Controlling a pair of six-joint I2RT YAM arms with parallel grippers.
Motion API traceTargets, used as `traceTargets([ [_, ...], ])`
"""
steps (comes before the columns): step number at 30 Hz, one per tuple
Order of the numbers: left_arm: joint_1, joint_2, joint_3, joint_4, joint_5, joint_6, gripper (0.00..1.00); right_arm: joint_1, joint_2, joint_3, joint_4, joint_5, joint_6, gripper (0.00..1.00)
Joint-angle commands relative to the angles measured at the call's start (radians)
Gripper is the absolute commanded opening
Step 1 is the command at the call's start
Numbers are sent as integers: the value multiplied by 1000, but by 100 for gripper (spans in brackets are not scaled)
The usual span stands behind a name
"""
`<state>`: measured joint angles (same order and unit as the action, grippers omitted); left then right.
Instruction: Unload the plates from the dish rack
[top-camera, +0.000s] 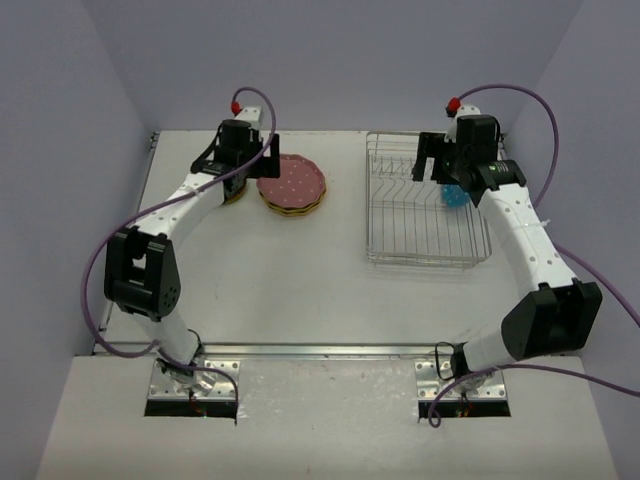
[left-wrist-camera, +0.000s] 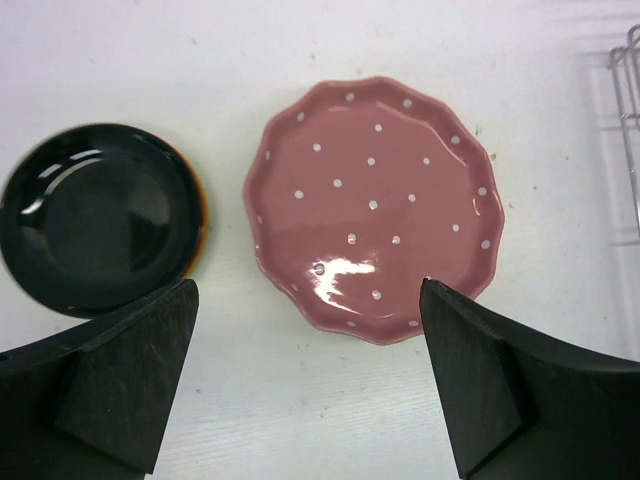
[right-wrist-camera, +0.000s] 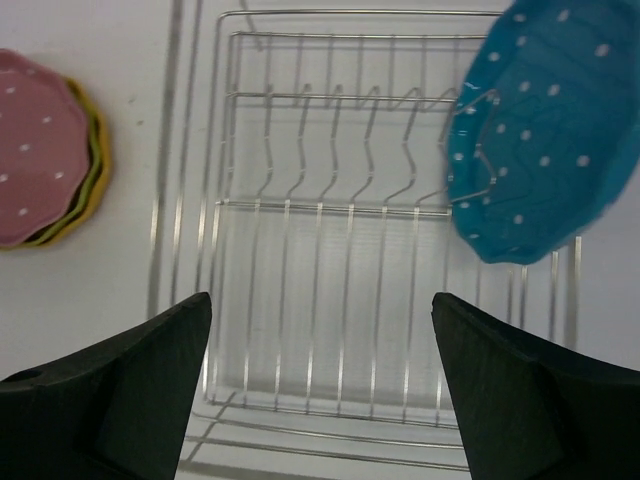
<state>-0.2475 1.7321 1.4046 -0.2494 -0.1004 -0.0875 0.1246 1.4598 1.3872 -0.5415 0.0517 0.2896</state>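
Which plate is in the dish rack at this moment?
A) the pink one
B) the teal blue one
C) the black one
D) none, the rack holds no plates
B: only the teal blue plate stands in the dish rack, at its right end; the pink plate and the black plate lie on the table to the rack's left.
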Motion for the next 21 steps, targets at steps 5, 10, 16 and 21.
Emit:
traceTargets([
  [5,-19,-242,-90,58,-10,83,91,-119,117,136,13,270,-57,90],
  [10,-27,-312,-130,55,11,83,92,-219,223,248,-1,233,-64,93],
  [16,-29,-323,-133,47,25,83,92,-282,331,365,-18,132,-71,98],
  [21,-29,-313,-131,44,36,83,93,-324,454,466,-71,-9,-78,99],
])
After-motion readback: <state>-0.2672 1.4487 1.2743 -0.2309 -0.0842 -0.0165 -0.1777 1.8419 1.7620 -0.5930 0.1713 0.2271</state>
